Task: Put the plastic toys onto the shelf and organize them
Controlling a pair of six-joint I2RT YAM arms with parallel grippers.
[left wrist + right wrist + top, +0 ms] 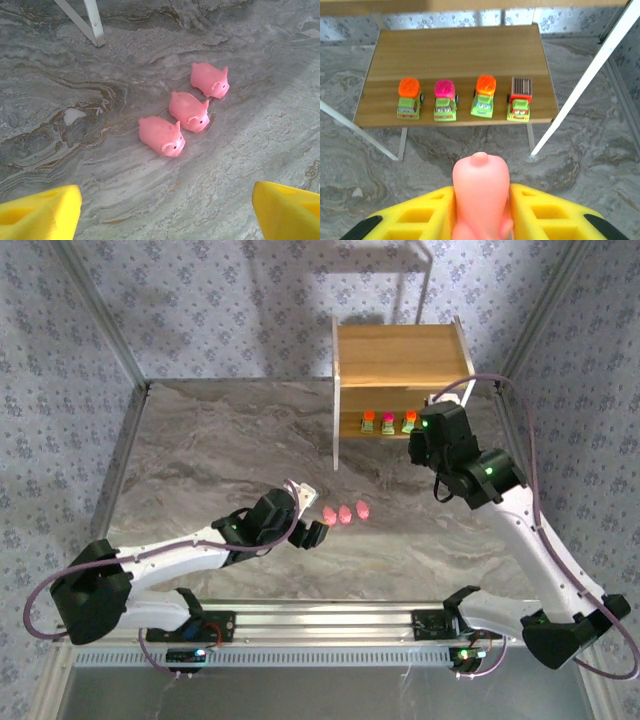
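Plastic toys lie in two lots. Straight ahead of the right hand [481, 220], four blocky trucks [484, 96] stand in a row along the front edge of the lower board of the shelf [460, 50]. They face the hand, near one another but apart.

The right hand is pressed together on a pink pig [480, 190]. Its yellow pads sit against the pig's flanks and one rounded end pokes forward past the fingertips, toward the shelf. The pig is held above the table [600, 200], short of the board.

Ahead of the left hand [165, 215] and slightly to its right, three pigs [189, 111] lie on the table in a slanting line, each just beside the next. The left hand is spread, with nothing between its pads.

The pigs look light, hollow and smooth. They are probably stiff enough for a firm pinch, but rounded and likely slippery, so one could squirt out or roll. The best hold seems to be across the broad flanks at mid-body, not at the snout or ears. The nearest pig lies at a slant to the left hand, which would probably need to turn so its pads meet the flanks. Its neighbour is close enough that a pad might nudge it.
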